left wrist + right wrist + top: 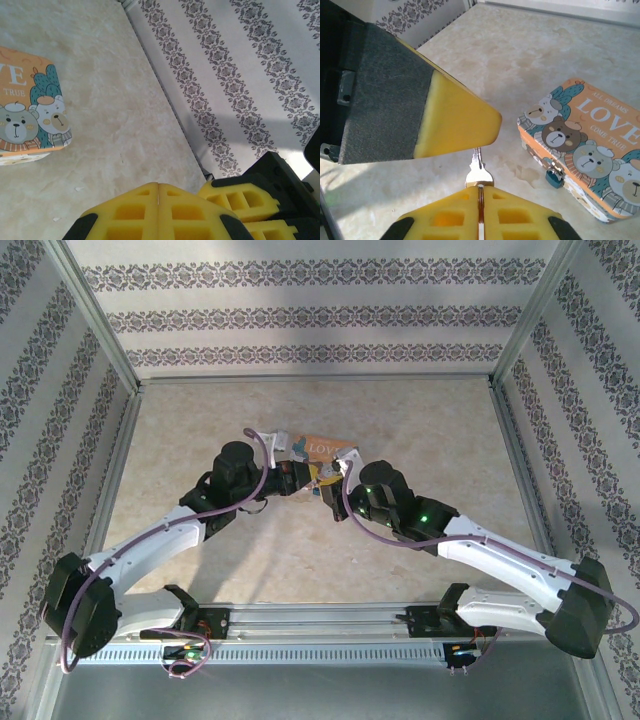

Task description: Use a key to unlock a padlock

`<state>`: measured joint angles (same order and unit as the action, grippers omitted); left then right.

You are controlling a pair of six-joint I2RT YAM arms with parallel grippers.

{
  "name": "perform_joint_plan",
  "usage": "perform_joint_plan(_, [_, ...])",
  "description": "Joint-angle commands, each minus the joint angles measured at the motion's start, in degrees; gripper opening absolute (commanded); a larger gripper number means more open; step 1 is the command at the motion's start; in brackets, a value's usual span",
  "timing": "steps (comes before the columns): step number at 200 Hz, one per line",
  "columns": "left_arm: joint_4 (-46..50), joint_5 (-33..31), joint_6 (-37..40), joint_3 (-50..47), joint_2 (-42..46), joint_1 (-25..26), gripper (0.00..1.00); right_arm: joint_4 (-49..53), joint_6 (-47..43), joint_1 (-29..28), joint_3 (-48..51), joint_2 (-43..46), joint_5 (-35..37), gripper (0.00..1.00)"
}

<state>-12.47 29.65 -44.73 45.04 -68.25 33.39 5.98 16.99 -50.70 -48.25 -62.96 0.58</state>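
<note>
Silver key [479, 174]: clamped in right gripper [480, 200], blade pointing ahead. Teal padlock [553, 177], on LOVE tin [600, 130], lies forward-right, near. Left gripper [158, 195]: fingers pressed together.

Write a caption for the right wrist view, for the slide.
Close-up: right hand holds the key, blade out; padlock hangs on the box front, at right.

On my right wrist feed I read "ALL DREAMS", "LOVE" and "COME TRUE" in white letters on the orange lid of the picture box [600, 125]. My left wrist feed catches the cut-off "VE" and "TRUE" on that lid. From the top camera, "LOVE" is legible.
</note>
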Motion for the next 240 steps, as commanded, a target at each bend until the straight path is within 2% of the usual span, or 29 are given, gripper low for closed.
perform_joint_plan(1, [0.7,-2.56,5.58,1.38,3.38,0.45,0.0,-2.21,3.22,2.01,1.06,3.26,-2.29,0.18])
perform_joint_plan(24, [8.7,-6.47,13.79,4.19,6.99,0.01,0.0,-3.99,8.35,6.7,2.69,6.19,-9.74,0.29])
perform_joint_plan(49, [11.13,-8.22,20.81,5.59,11.06,-0.42,0.0,-8.1,13.93,11.52,4.44,8.8,-18.51,0.39])
perform_joint_plan(72, [11.3,-5.41,24.39,7.15,12.39,-0.69,0.0,-16.8,18.84,13.97,6.51,9.71,-26.09,0.48])
perform_joint_plan(105, [7.82,2.5,25.92,8.03,12.17,-0.87,0.0,-27.75,24.65,14.17,5.81,6.63,-36.23,0.57])
perform_joint_plan(120, [6.57,4.54,25.83,8.23,12.0,-0.87,0.0,-28.92,25.21,13.49,4.22,4.72,-38.92,0.57])
perform_joint_plan(167, [5.22,5.73,25.14,8.03,11.44,-0.87,0.0,-29.74,24.4,11.11,1.6,0.28,-39.95,0.57])
perform_joint_plan(240, [5.17,5.07,25.16,7.47,11.39,-0.95,0.0,-30.28,24.57,10.38,0.96,-1.47,-39.39,0.45])
